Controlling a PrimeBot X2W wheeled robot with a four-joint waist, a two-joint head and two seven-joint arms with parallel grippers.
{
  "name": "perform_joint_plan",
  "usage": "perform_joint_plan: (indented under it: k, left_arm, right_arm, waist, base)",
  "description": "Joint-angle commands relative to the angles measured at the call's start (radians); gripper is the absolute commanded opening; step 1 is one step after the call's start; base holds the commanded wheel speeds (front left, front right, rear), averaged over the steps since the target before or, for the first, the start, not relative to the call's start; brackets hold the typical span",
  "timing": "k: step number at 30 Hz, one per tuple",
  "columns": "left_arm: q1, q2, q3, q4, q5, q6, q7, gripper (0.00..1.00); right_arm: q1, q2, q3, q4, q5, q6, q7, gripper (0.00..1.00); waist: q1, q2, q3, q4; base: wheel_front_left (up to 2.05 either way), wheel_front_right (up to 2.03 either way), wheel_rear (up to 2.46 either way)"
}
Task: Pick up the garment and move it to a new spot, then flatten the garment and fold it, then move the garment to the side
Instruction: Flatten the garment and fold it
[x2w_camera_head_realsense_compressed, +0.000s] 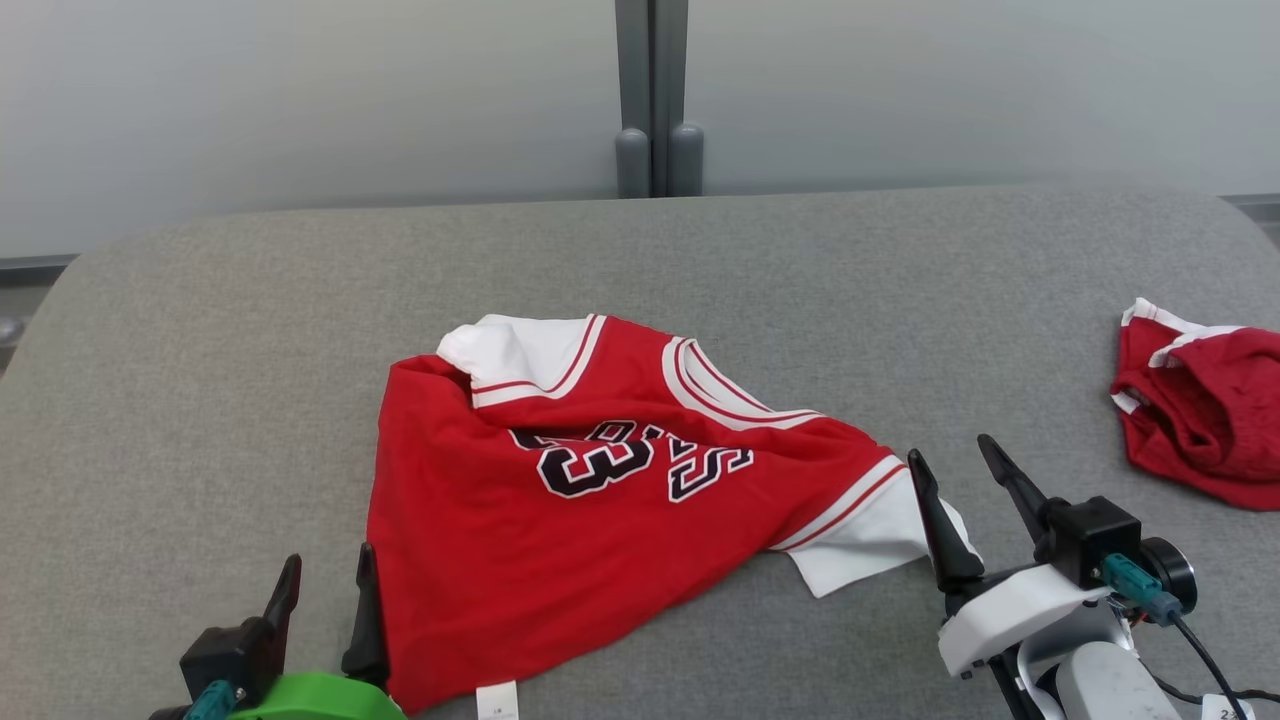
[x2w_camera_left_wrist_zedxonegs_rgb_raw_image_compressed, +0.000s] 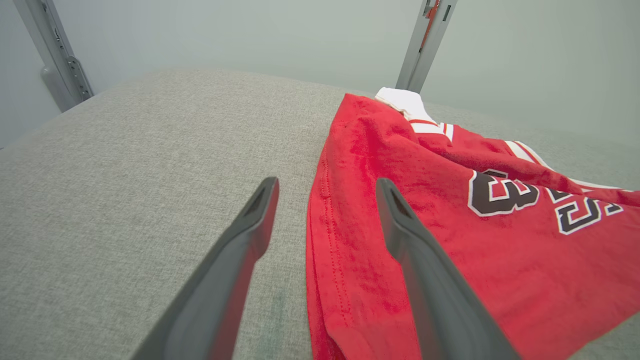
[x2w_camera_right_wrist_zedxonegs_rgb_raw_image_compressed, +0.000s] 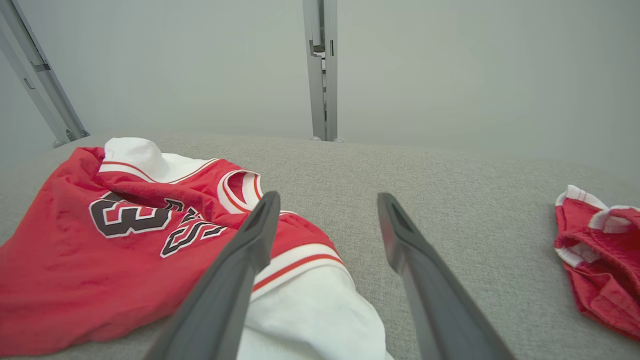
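Note:
A red jersey (x2w_camera_head_realsense_compressed: 560, 510) with white sleeves and dark numerals lies crumpled on the grey cloth table (x2w_camera_head_realsense_compressed: 250, 330), a little left of centre. My left gripper (x2w_camera_head_realsense_compressed: 328, 582) stands open at the lower left, its fingers straddling the jersey's left hem (x2w_camera_left_wrist_zedxonegs_rgb_raw_image_compressed: 325, 235). At the lower right, my right gripper (x2w_camera_head_realsense_compressed: 950, 455) is open beside the jersey's white sleeve (x2w_camera_right_wrist_zedxonegs_rgb_raw_image_compressed: 305, 310), one finger over the sleeve and the other over bare cloth. Neither gripper holds anything. The jersey (x2w_camera_right_wrist_zedxonegs_rgb_raw_image_compressed: 100, 250) fills the left half of the right wrist view.
A second red garment with white trim (x2w_camera_head_realsense_compressed: 1205, 415) lies bunched at the table's right edge, also in the right wrist view (x2w_camera_right_wrist_zedxonegs_rgb_raw_image_compressed: 600, 260). A grey post (x2w_camera_head_realsense_compressed: 655, 100) stands behind the table against a pale wall. Bare table cloth lies to the left and behind the jersey.

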Motion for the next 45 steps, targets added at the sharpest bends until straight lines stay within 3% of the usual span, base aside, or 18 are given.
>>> perform_joint_plan:
  k: [1,19,25,34,42,43,44,45]
  left_arm:
    - [-0.013,-0.002,0.001,-0.002,0.015,-0.003,0.0,1.0]
    - [0.043,-0.01,-0.045,0.079,-0.031,-0.003,0.0,1.0]
    - [-0.07,0.006,-0.069,0.145,-0.033,-0.003,0.0,1.0]
    - [-0.323,0.09,-0.137,0.403,-0.054,-0.003,0.0,1.0]
    - [-0.443,0.106,-0.252,0.575,-0.151,-0.003,0.0,1.0]
    - [-0.454,0.108,-0.267,0.594,-0.164,-0.003,0.001,0.43]
    - [-0.464,0.111,-0.276,0.603,-0.173,-0.003,0.001,0.0]
    - [-0.477,0.112,-0.291,0.606,-0.187,-0.003,0.001,0.0]
  right_arm:
    - [0.011,-0.003,-0.003,-0.01,-0.005,-0.002,-0.001,1.0]
    - [0.041,-0.003,0.005,0.014,0.013,-0.002,-0.001,1.0]
    - [0.015,-0.004,0.018,0.015,-0.001,-0.002,-0.001,1.0]
    - [-0.023,-0.004,0.041,0.018,-0.017,-0.002,-0.001,1.0]
    - [-0.056,-0.003,0.053,0.019,-0.019,-0.002,-0.001,1.0]
    - [-0.06,-0.004,0.053,0.017,-0.021,-0.002,-0.001,1.0]
    - [-0.064,-0.004,0.054,0.016,-0.021,-0.002,-0.001,1.0]
    - [-0.069,-0.003,0.055,0.014,-0.022,-0.002,-0.001,1.0]
  waist:
    - [0.0,0.0,0.001,-0.006]
    - [0.0,0.0,0.006,-0.016]
    - [0.0,0.0,0.038,-0.025]
    - [0.0,0.0,0.112,-0.067]
    - [0.0,0.0,0.172,-0.1]
    - [0.0,0.0,0.178,-0.103]
    - [0.0,0.0,0.184,-0.105]
    - [0.0,0.0,0.19,-0.108]
  base:
    - [0.0,0.0,0.0]
    - [0.0,0.0,0.0]
    - [0.0,0.0,0.0]
    - [0.0,0.0,0.0]
    - [0.0,0.0,0.0]
    - [0.0,0.0,0.0]
    - [0.0,0.0,0.0]
    - [0.0,0.0,0.0]
